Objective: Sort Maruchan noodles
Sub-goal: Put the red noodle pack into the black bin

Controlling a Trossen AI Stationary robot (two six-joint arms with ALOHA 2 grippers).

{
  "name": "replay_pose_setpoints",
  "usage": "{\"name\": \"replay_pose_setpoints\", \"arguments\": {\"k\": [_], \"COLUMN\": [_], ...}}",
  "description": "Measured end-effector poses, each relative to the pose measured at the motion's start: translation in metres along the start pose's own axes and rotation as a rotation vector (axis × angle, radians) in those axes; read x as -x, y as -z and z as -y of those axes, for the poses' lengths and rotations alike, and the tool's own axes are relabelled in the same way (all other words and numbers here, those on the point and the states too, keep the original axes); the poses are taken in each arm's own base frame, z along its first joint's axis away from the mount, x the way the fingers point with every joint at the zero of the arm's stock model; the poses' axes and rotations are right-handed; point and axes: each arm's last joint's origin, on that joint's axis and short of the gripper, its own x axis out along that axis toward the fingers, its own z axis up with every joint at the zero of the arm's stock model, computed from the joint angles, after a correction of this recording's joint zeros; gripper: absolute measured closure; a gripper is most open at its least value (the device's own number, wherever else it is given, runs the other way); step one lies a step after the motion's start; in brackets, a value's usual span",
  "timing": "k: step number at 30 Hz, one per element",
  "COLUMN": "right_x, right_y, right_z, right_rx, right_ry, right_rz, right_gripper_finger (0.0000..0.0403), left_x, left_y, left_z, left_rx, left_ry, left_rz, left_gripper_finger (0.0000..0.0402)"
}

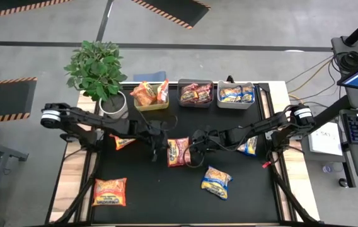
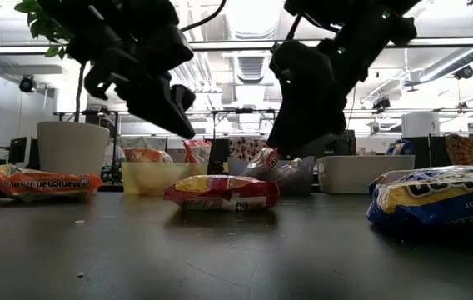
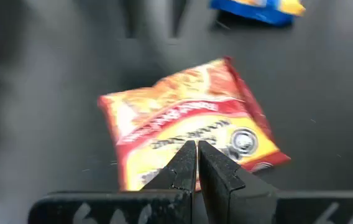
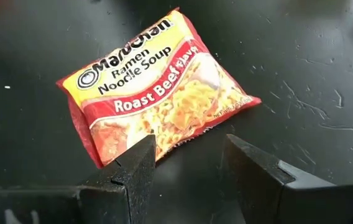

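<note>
From above, both my arms reach in toward the middle of the black table. My left gripper sits just at nine o'clock of the red Roast Beef packet; my right gripper sits just at three o'clock of it. At twelve o'clock along the far edge stand three bins: the pale yellow bin with orange packets, the dark bin with red-pink packets, the grey bin with blue-and-yellow ones. Loose on the table: an orange packet at seven o'clock, a blue-and-yellow packet at five o'clock, another orange packet under my left arm, another blue-and-yellow one under my right. A potted plant stands at ten o'clock.

At table height, both my grippers hang above the red packet, which lies flat. At three o'clock, a blue packet reads "Flavor"; the orange one at nine o'clock shows "Maruchan".

My left wrist shows my fingers pressed together, holding nothing, over the red packet.

My right wrist shows my fingers spread wide, empty, near the packet's edge. It reads "Maruchan Ramen Noodle Soup, Roast Beef Flavor".
</note>
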Motion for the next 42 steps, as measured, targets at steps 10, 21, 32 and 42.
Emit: {"name": "replay_pose_setpoints", "arguments": {"k": [10, 21, 32, 42], "right_x": [-0.016, -0.02, -0.022, -0.043], "right_y": [0.024, 0.023, 0.017, 0.017], "right_z": [0.016, 0.032, 0.043, 0.04], "right_rx": [-0.167, -0.463, -0.561, -0.599], "right_ry": [-0.096, -0.113, -0.133, -0.209], "right_rz": [0.162, 0.117, 0.099, 0.143], "right_gripper_finger": [0.0225, 0.021, 0.0108, 0.01], "left_x": [-0.026, -0.052, -0.052, -0.052], "left_y": [0.012, 0.025, 0.039, 0.046], "left_z": [0.004, 0.003, -0.004, -0.007], "left_rx": [0.011, 0.018, 0.053, 0.067], "left_ry": [0.026, 0.03, 0.024, 0.006], "left_rz": [-0.065, -0.1, -0.133, -0.122], "left_gripper_finger": [0.0402, 0.0402, 0.0402, 0.0402]}}
